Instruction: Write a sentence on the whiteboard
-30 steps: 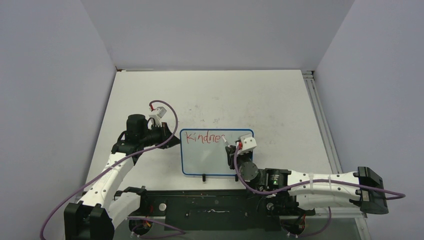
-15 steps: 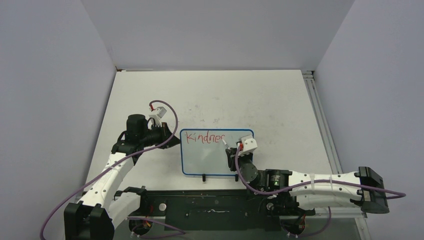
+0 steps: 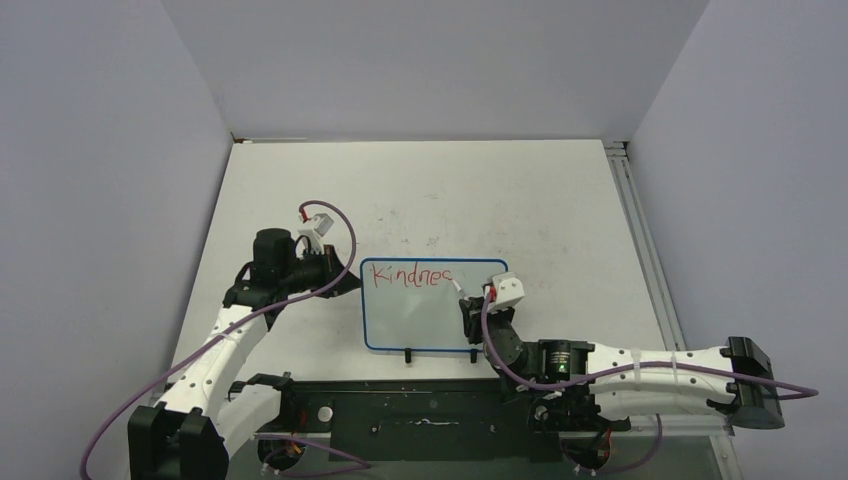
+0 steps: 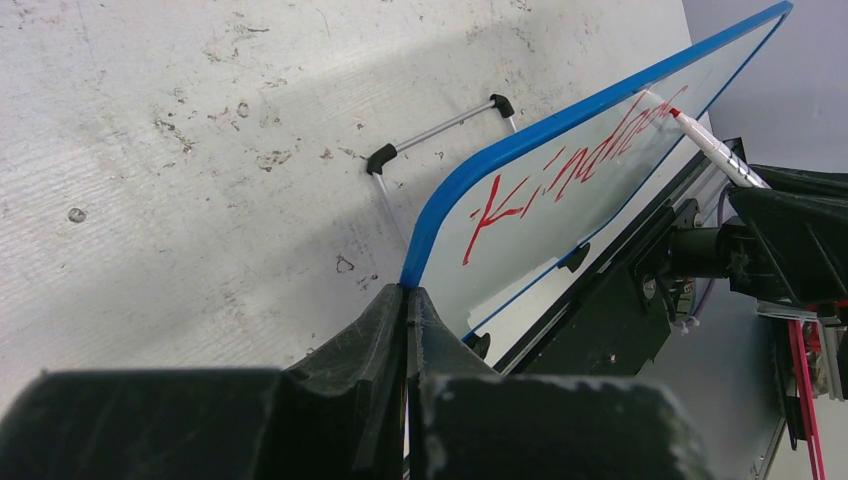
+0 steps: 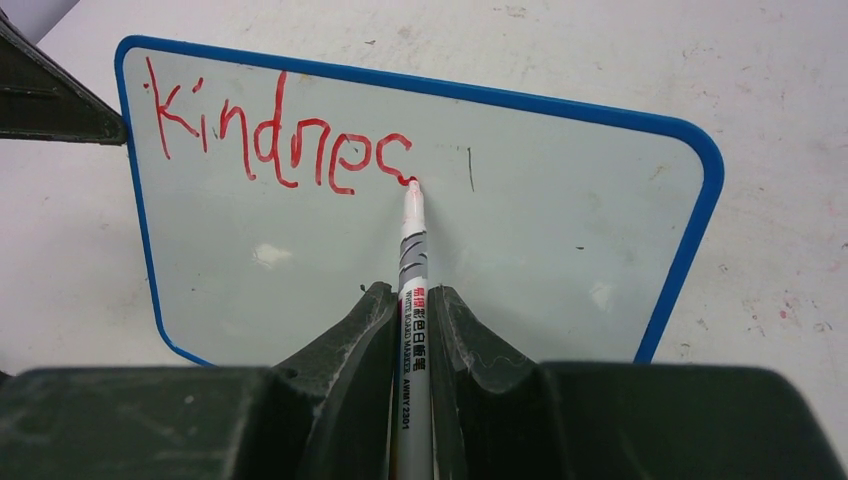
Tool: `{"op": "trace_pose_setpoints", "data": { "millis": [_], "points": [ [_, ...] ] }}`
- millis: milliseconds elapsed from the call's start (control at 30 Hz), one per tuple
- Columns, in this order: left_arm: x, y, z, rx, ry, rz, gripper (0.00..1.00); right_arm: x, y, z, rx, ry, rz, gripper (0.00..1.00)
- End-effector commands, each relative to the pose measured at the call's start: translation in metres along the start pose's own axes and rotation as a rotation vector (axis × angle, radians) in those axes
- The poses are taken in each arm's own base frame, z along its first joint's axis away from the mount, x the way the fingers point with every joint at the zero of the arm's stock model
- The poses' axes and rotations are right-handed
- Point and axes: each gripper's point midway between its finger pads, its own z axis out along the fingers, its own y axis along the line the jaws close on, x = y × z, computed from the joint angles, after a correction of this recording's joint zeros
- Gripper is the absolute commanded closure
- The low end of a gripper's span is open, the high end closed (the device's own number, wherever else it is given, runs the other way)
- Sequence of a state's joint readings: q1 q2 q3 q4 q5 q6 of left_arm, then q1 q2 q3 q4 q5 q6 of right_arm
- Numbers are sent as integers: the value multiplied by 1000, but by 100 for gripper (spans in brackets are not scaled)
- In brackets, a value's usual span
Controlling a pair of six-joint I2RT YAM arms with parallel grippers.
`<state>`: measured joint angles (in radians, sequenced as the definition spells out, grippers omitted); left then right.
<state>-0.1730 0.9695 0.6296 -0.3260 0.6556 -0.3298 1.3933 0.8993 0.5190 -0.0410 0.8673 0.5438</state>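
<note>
One blue-framed whiteboard sits on the white tabletop, just beyond the arm bases, with its clips on the near edge. Red writing runs along the far-left part: "Kindne" plus a curled stroke. The marker has its tip touching the end of that curl, and the right gripper is clamped on the barrel. Over at the left, the left gripper pinches the board's left edge, fingers squeezed together on the frame.
</note>
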Motion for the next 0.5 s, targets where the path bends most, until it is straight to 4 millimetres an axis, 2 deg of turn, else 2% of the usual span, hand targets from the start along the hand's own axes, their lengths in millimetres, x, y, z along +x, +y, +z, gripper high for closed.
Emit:
{"op": "trace_pose_setpoints", "data": {
  "millis": [0, 467],
  "points": [
    [-14, -19, -4, 58, -28, 47, 100, 9, -11, -2, 43, 17, -31, 95],
    [-14, -19, -4, 57, -29, 46, 100, 13, 2, -1, 1, 10, -33, 95]
  ]
}}
